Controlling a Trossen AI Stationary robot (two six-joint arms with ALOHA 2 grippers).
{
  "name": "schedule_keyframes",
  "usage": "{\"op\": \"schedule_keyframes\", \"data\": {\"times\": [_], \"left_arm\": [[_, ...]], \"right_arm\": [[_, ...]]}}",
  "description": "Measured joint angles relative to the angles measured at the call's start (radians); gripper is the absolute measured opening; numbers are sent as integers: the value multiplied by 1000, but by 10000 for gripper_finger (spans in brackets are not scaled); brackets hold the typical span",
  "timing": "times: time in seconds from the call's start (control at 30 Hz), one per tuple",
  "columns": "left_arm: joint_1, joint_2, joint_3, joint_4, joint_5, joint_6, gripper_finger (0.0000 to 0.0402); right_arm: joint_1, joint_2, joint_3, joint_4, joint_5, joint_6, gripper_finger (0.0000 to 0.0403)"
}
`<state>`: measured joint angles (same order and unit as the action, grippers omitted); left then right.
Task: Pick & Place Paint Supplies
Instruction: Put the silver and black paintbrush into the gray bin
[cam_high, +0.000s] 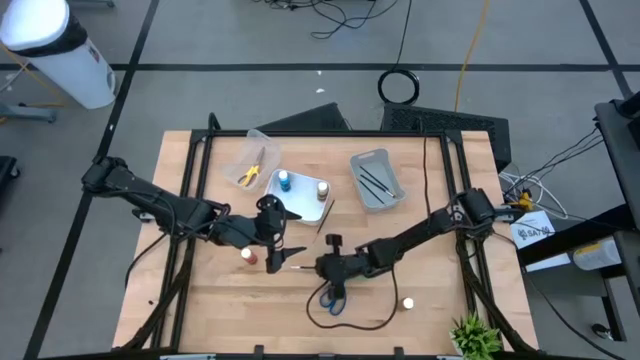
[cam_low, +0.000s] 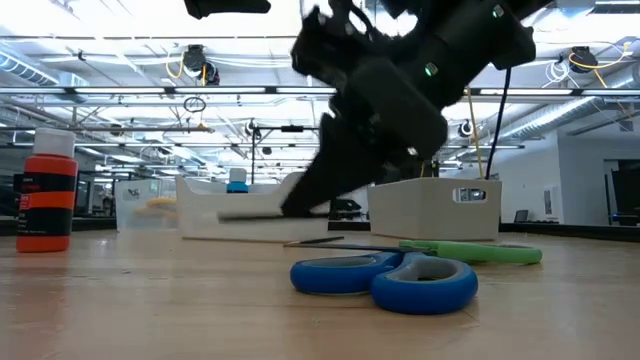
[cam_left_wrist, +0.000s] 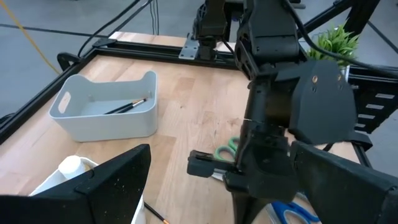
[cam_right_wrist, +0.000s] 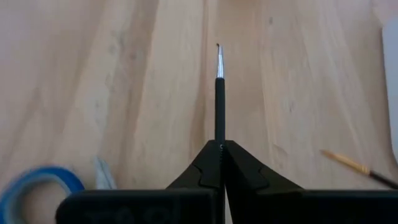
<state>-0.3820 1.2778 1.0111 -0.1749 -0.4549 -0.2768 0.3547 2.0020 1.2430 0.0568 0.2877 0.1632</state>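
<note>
Blue scissors (cam_low: 385, 277): you're seeing these lying flat on the worktop (cam_high: 430, 225) at the near edge, right under your right arm.
Green scissors (cam_low: 470, 252): sitting just behind the blue pair, also flat on the wood.
Right gripper (cam_right_wrist: 221, 146): it's pinching a thin dark paintbrush (cam_right_wrist: 219, 93) with the fingers fully together, bristle tip sticking out ahead over the bare wood, near the middle of the worktop.
Left gripper (cam_high: 280, 235): you're holding this one wide open and empty, hanging just beside the right gripper.
Orange bottle (cam_low: 47, 203): standing upright on the worktop by your left gripper.
White-capped bottle (cam_high: 408, 302): sitting alone near the front right edge.
Loose brush (cam_high: 325, 215): lying beside the white tray (cam_high: 303, 203), which is holding a blue-capped bottle and a white-capped brown one.
Grey bin (cam_high: 378, 180): you're already getting dark brushes lying in it, further back.
Clear bin (cam_high: 250, 160): far left, yellow scissors (cam_high: 248, 173) resting inside.
</note>
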Motion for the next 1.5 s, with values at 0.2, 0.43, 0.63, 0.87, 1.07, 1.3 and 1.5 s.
{"op": "schedule_keyframes", "data": {"times": [0.2,0.43,0.63,0.87,1.07,1.3,1.5], "left_arm": [[-13,0,0,4,0,-10,397],[-13,0,0,8,0,-8,397],[-13,18,0,-35,9,-76,397],[-13,129,-58,-52,12,-230,397],[-7,257,-74,-78,55,-334,397],[-1,423,-74,-6,244,-261,347],[40,489,-73,14,282,-212,207]], "right_arm": [[-1,-52,1,-74,30,24,4],[1,-154,-75,-73,27,63,2],[-17,-158,-208,106,21,86,1],[-35,-164,-268,188,17,86,1],[-35,-167,-269,223,17,83,0],[-35,-167,-270,240,17,78,0],[-35,-167,-270,260,17,75,0]]}}
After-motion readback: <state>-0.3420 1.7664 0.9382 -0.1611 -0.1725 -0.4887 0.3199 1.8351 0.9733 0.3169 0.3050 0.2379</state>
